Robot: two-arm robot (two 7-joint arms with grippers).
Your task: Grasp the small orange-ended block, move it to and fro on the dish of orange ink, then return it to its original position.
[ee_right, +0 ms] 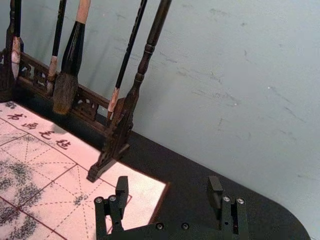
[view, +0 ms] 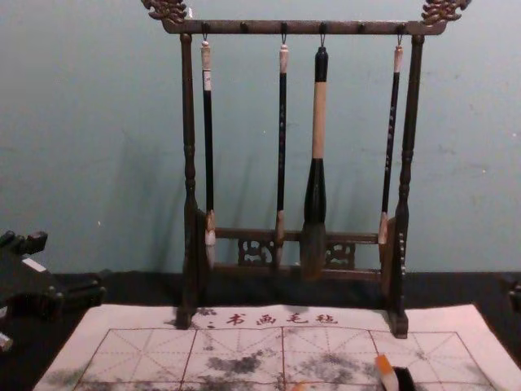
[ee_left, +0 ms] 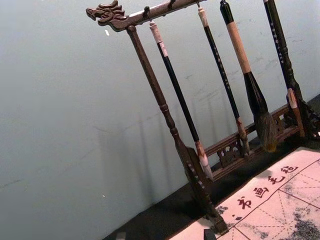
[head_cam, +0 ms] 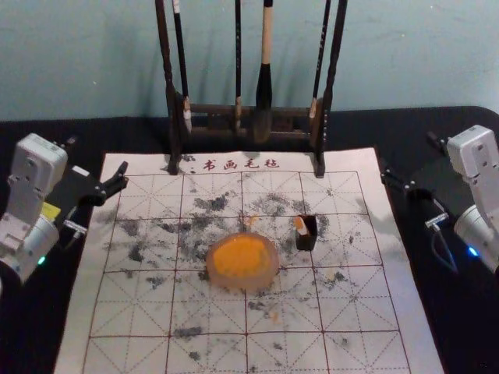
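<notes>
The small block (head_cam: 300,225), white with an orange end, leans tilted in a small black holder (head_cam: 309,236) on the mat, right of the round dish of orange ink (head_cam: 242,259). In the chest view the block (view: 387,371) rises at the left side of the holder (view: 404,380). My left gripper (head_cam: 97,162) is open off the mat's left edge; its fingertips just enter the left wrist view (ee_left: 165,235). Off the right edge, my right gripper (head_cam: 409,160) stands open with nothing held, fingers wide apart in the right wrist view (ee_right: 168,192).
A dark wooden rack (head_cam: 226,119) with several hanging brushes stands across the mat's far edge, before the wall. The ink-stained, gridded white mat (head_cam: 207,354) lies on a black table (head_cam: 413,127).
</notes>
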